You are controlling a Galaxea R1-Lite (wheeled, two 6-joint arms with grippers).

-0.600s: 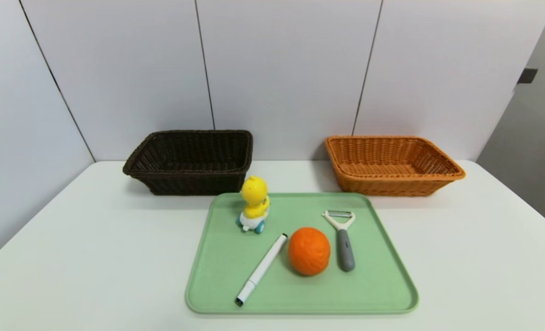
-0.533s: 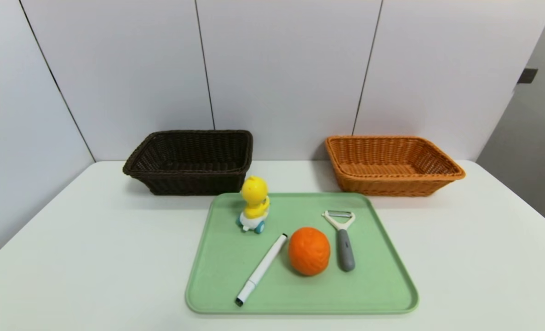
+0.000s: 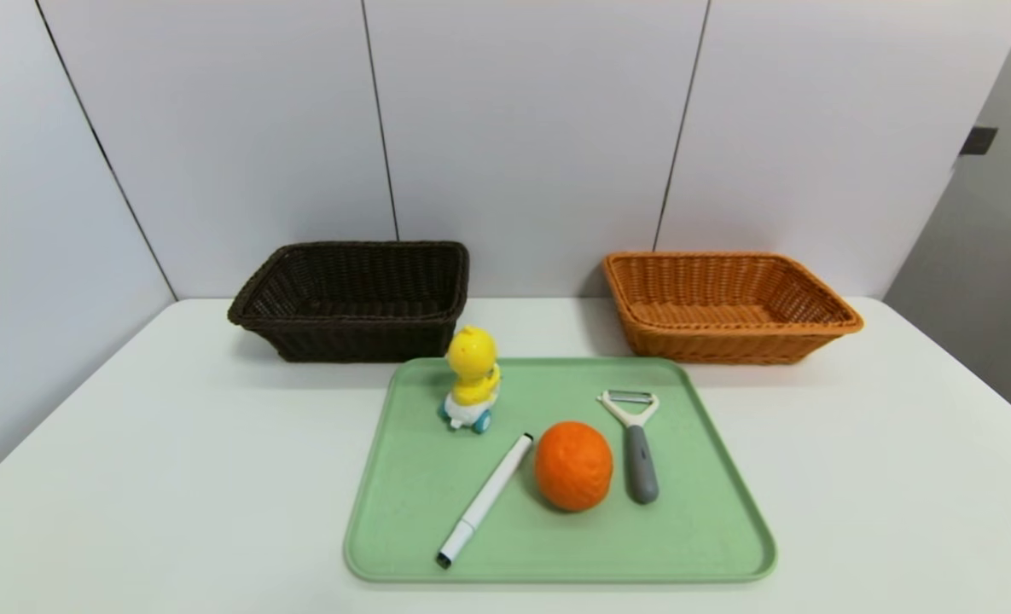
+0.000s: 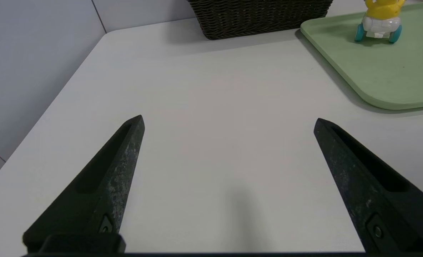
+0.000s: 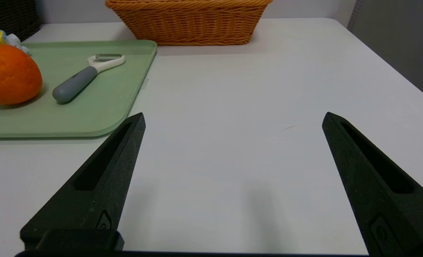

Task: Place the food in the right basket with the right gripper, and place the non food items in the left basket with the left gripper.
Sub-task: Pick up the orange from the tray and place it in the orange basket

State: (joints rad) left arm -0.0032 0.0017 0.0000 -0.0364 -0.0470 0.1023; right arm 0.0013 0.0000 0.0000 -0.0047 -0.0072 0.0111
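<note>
Head view, orange: fruit (image 3: 573,466) on tray (image 3: 642,554), right of centre, between marker (image 3: 486,501) and peeler (image 3: 641,460); goes to orange-tan basket (image 3: 731,345) beyond tray's far right corner.
Head view, duck: duck toy (image 3: 473,375) upright near tray's far left corner; dark basket (image 3: 347,341) just beyond that corner.
Head view, step: nothing sorted; likely first reaches. Take orange from above, jaws astride its middle, one each on near and far side, so marker and peeler aren't nudged.
Head view, marker: lies slantwise, lower end toward tray's near left corner; pinch mid-barrel, jaws across it, low; may roll.
Head view, peeler: nearer tray's right edge, yet bound for dark basket; left arm must reach across, best once orange is gone. Grip handle, not blade.
Left wrist view, left gripper: gripper (image 4: 229,121) wide, holding nothing, over bench left of tray; for duck, close gently on body, lift straight, clear basket rim.
Right wrist view, right gripper: gripper (image 5: 233,114) wide, holding nothing, over bench right of tray; keep that spread until round the fruit, lower into basket before release.
</note>
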